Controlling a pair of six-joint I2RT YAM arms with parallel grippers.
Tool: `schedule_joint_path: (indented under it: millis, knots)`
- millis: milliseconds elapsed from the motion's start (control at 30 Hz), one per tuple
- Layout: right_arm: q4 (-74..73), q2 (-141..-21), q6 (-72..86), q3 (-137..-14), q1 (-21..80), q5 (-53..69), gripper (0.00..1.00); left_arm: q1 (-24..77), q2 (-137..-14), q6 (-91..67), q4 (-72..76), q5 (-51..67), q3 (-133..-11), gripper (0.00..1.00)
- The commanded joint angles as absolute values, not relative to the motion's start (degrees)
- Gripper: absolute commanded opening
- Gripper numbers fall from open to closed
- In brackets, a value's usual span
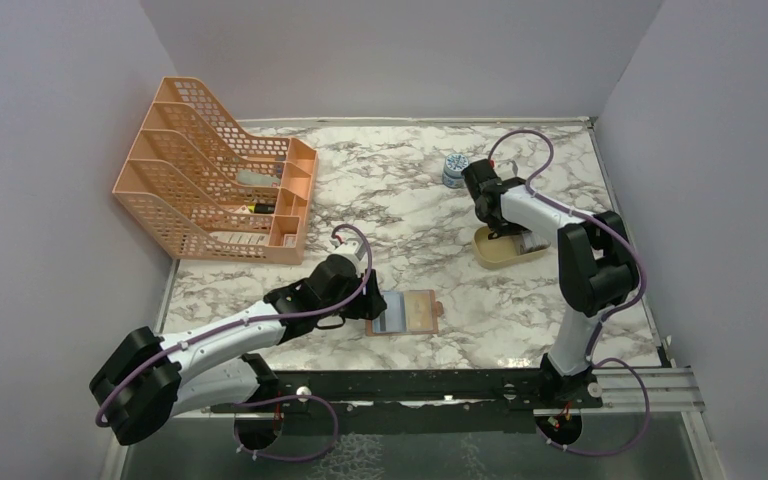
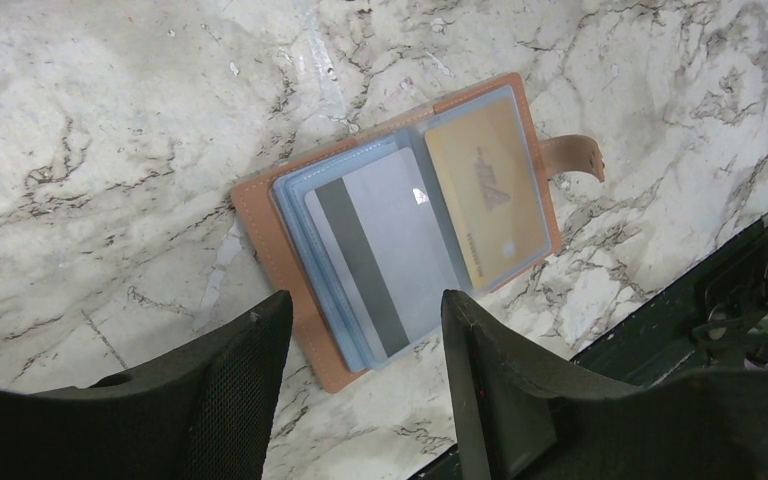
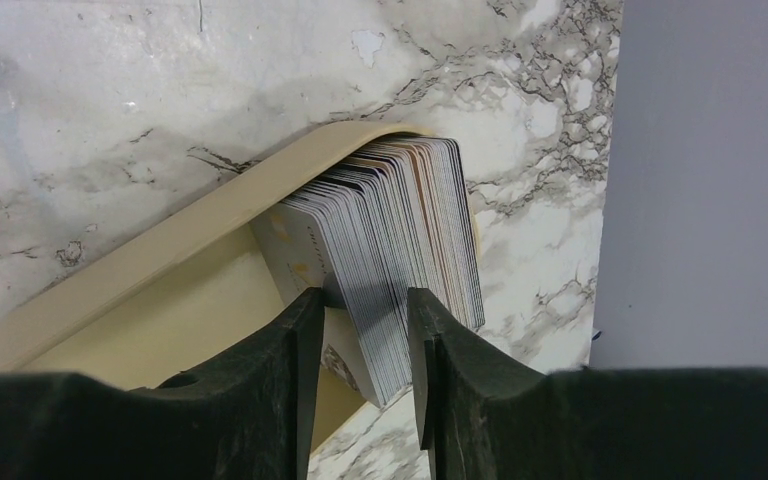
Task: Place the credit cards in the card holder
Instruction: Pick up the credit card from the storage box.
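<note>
The card holder (image 2: 400, 220) lay open on the marble table (image 2: 110, 120), just in front of the left arm, with its strap flopped out to one side. A gold card (image 2: 487, 190) sat fully inside the clear sleeve on one page. On the other page a grey card (image 2: 380, 255), magnetic stripe up, rested over the bluish sleeves. Its near end seemed to lie within the sleeve edge, and from where I stood I could not tell whether it was properly seated.

The left gripper (image 2: 365, 345) hung just above the near edge of the holder, spread wide, with nothing between its fingers (image 2: 230, 390).

Well apart, on the right side of the table, the right gripper (image 3: 365, 330) was down at the beige tray (image 3: 160, 240), where a thick stack of cards (image 3: 410, 220) stood on edge. The jaws straddled a slice of that stack, cards filling the gap between them, but I could not say whether they were pinching or only positioned around them.

By my reckoning the job was barely begun: one card surely in, perhaps a second, and many left in the tray
</note>
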State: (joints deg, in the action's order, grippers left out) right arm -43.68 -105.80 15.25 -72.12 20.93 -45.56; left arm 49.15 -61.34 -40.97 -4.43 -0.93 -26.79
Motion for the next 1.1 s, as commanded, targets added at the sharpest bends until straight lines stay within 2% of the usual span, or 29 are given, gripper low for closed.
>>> schedule_joint_path:
  millis: [0, 567, 667, 833, 1067]
  knots:
    - [-43.59, -105.64, 16.39, -73.79, 20.57, -48.07, 0.34, 49.22, -60.12, -40.50, -5.36, -2.54, -27.86, 0.59]
    - [-43.86, -102.70, 15.86, -73.70, 20.57, -46.38, 0.21, 49.20, -60.00, -41.30, -5.15, -1.97, -26.99, 0.59]
    - [-43.71, -102.37, 15.88, -73.49, 20.56, -45.41, 0.16, 49.22, -59.75, -41.40, -5.26, -1.94, -26.88, 0.59]
    - [-43.64, -100.94, 15.41, -73.47, 20.57, -40.24, 0.06, 49.20, -58.98, -41.71, -6.02, -1.72, -27.05, 0.59]
    - [-44.29, -95.87, 16.42, -72.00, 20.57, -30.08, 0.02, 49.22, -58.11, -42.73, -6.24, 0.13, -27.51, 0.59]
